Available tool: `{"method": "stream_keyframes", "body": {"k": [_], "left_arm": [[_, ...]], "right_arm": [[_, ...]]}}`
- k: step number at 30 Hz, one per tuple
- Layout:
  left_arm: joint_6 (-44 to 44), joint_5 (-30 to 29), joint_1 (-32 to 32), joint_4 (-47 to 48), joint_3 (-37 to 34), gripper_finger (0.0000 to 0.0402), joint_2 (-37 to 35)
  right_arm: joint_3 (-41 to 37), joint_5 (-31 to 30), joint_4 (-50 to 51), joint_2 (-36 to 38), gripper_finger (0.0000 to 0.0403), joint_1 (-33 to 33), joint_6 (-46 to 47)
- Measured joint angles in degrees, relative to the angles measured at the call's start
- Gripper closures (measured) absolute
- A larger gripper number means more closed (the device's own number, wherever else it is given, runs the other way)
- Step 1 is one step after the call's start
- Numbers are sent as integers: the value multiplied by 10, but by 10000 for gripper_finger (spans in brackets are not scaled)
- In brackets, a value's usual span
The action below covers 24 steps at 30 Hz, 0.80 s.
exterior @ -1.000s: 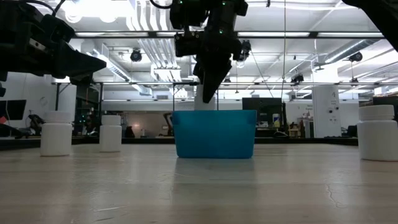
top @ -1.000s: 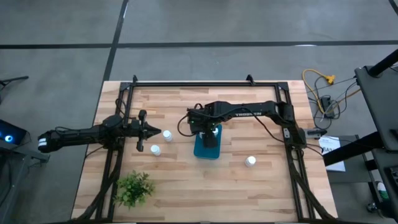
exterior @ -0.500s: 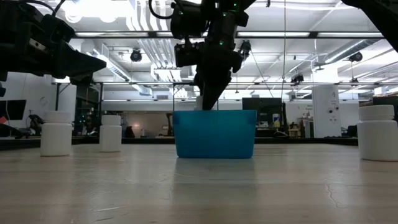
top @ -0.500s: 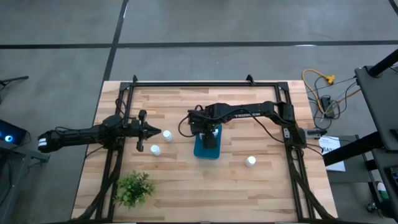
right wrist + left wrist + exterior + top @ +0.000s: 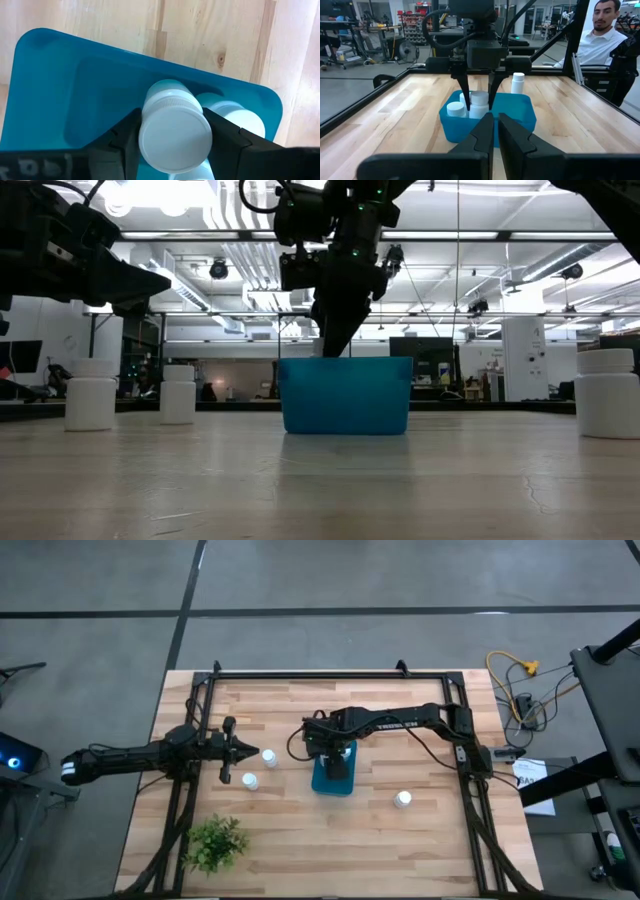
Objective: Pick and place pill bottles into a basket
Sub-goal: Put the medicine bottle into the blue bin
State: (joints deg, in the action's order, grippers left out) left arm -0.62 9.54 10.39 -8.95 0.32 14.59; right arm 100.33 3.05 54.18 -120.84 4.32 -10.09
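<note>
My right gripper [image 5: 335,762] reaches down into the teal-blue basket [image 5: 322,783], shut on a white pill bottle [image 5: 175,135]. It also shows in the left wrist view [image 5: 478,102]. Two more bottles stand in the basket [image 5: 455,108] [image 5: 235,117]. Two bottles [image 5: 269,757] [image 5: 249,780] stand on the table just beyond my left gripper [image 5: 243,751]. That gripper is shut and empty [image 5: 495,131]. Another bottle [image 5: 402,799] stands right of the basket. My right gripper pinches the bottle's round sides [image 5: 479,106] between its two fingers [image 5: 125,142], at and just under the cap. The fingers come from above and point down. The bottle is upright inside the basket. Its bottom is hidden by the basket wall.
A small green plant [image 5: 215,843] stands at the near left. A black frame [image 5: 330,675] runs along the table's far edge and sides. A person [image 5: 610,37] sits beyond the table's right side.
My right gripper has gone down with the bottle, which stood above the basket's rim and is now sunk inside it. The gripper stays shut on it.
</note>
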Motion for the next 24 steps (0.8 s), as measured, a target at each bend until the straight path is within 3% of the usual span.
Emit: {"method": "stream_keyframes", "body": {"k": [24], "left_arm": [[0,0,0,0,0,394,0]], "right_arm": [[-25,0,-17,-2,243,0,2]]}}
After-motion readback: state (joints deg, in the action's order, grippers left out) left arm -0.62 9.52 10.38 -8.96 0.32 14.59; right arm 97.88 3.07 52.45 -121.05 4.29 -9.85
